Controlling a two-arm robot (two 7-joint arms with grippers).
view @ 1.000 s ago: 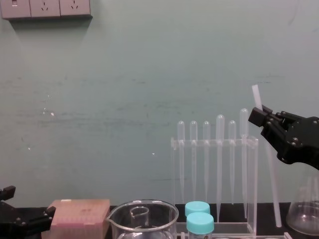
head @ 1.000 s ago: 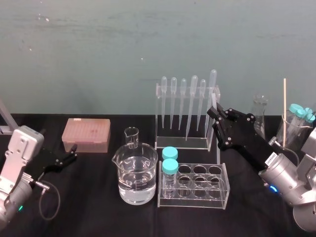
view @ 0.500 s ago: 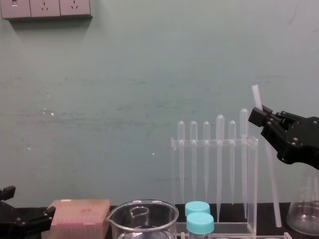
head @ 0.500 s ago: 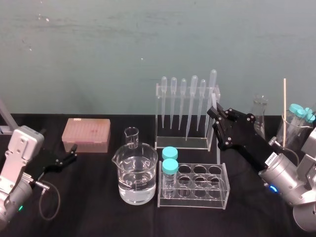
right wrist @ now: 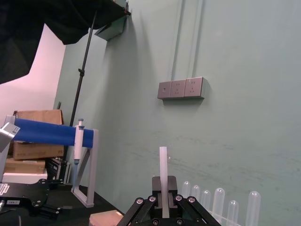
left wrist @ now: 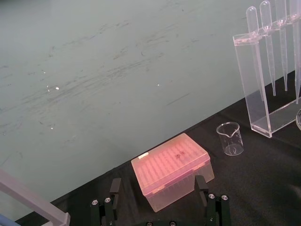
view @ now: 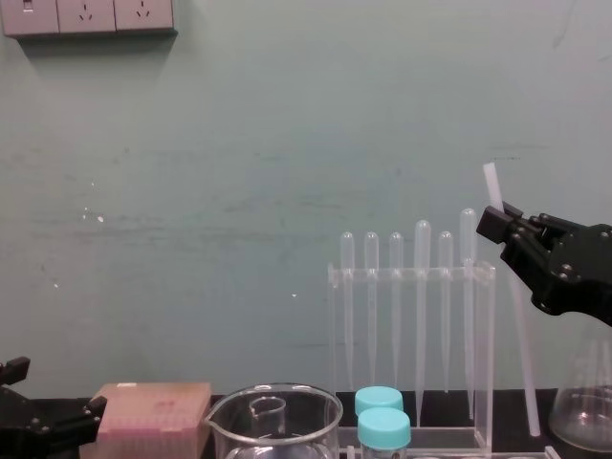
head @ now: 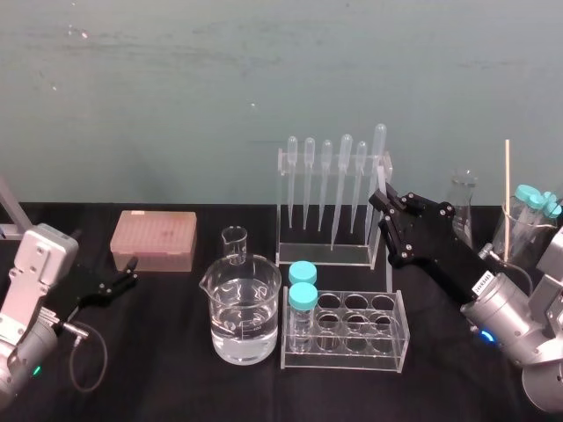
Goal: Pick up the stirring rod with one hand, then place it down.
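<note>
Stirring rod [view: 493,186] beside pipette-filled rack [view: 411,275]

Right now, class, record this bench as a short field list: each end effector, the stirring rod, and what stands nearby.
Right end effector: shut on the stirring rod, up beside the pipette rack
Rod pose: nearly upright, slightly tilted
Left end effector: open, parked low by the pink box
Nearby: beaker with clear liquid, tube rack

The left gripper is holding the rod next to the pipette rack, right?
No, the right gripper is holding the rod next to the pipette rack; the chest view shows it. The left gripper sits parked near the pink box.
</note>
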